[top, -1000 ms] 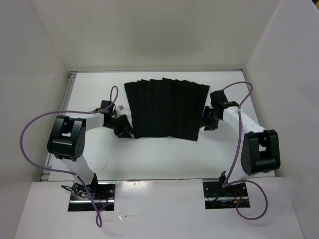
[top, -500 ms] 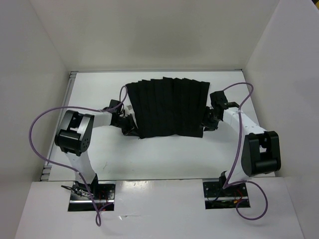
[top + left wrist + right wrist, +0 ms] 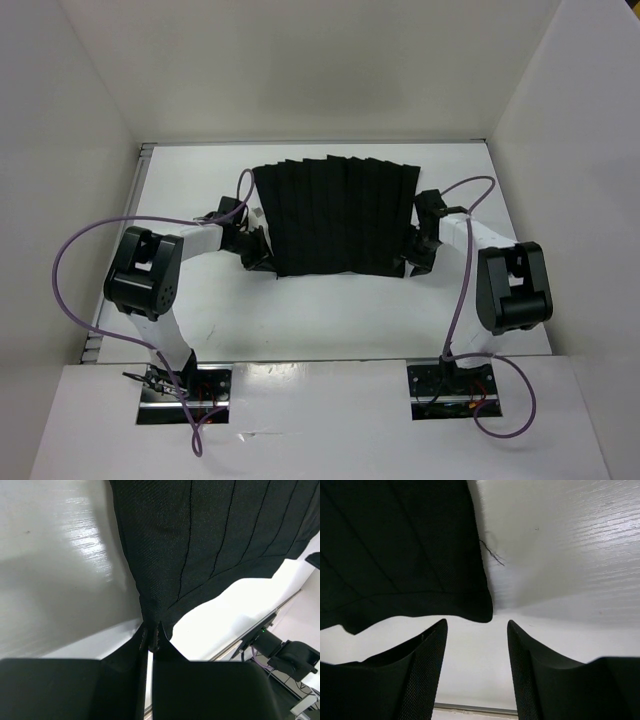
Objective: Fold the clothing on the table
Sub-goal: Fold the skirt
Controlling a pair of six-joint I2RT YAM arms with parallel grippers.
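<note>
Garment: a plain black pleated fabric garment (image 3: 338, 215) lies spread flat at the middle of the desk towards its far side. Its faint creases run from far to near.
Garment, limits of view: both wrist views cut it off at the frame edges (image 3: 200, 540) (image 3: 395, 545), and only the top view shows the whole outline.
Desk: the glossy white rectangular desk (image 3: 300, 310) lies bare along the near side of the garment.
Left gripper: the black left gripper (image 3: 151, 635) has its fingers together, clamped on the garment's near-left corner. The pinched tip of fabric is hidden between them.
Right gripper: the black right gripper (image 3: 476, 623) has its fingers apart. The garment's near-right corner lies just ahead of the gap, and no contact is visible.
Top view, difficulty: both grippers (image 3: 258, 256) (image 3: 412, 260) are black and partly against black cloth, so their finger positions are harder to read there.
Loose thread: a thin dark thread (image 3: 492, 554) lies on the desk beside the garment's right edge.
</note>
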